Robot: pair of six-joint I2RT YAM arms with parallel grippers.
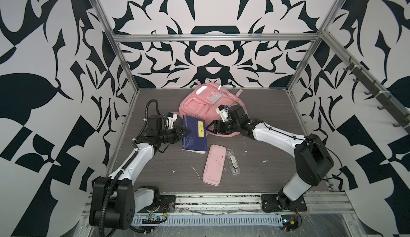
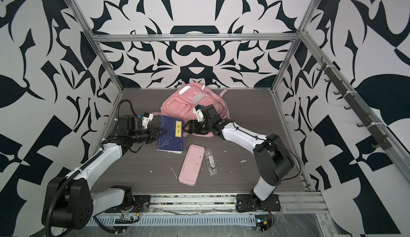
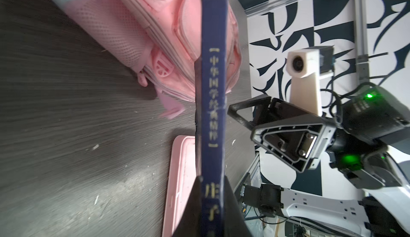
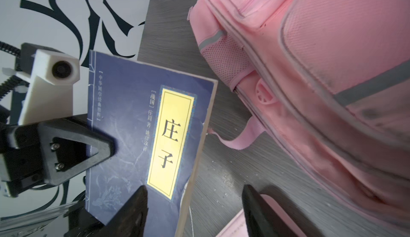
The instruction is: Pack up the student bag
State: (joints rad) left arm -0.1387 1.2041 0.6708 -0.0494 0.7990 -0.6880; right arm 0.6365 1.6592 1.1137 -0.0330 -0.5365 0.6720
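Nearest: slotted grey cable duct [image 1: 206,220] along the near edge. Next, on the dark grey wood-grain tabletop [image 1: 266,180]: flat pink rectangular pencil case [image 1: 214,164], near-centre. A small clear plastic case [image 1: 233,162] sits just beside its right edge, contents too small to read. White scraps [image 1: 264,161] are scattered around.

Dark blue paperback book [image 1: 194,136] is left of centre, tilted, between the two grippers. Yellow label strip [image 4: 170,140] on the cover reads "庄子". Beside it is "[战国] 庄周 著", then a line too blurred to read. Spine reads "中华国学经典精粹" and "庄子".

Left gripper [image 1: 185,132]: jaws clamped on the book's spine edge, one finger on each side. Right gripper [image 4: 195,204]: jaws apart, straddling the book's page edge without pinching it, at the backpack's near edge.

Large pink fabric backpack [image 1: 199,107] lies far-centre, front face up. Grey reflective strips and the clear front patch are visible, and a strap trails far-right. Book's far corner overlaps its near-left corner in both top views; whether they touch, cannot tell. Round pink zip pull [image 3: 163,68] sits at that corner.
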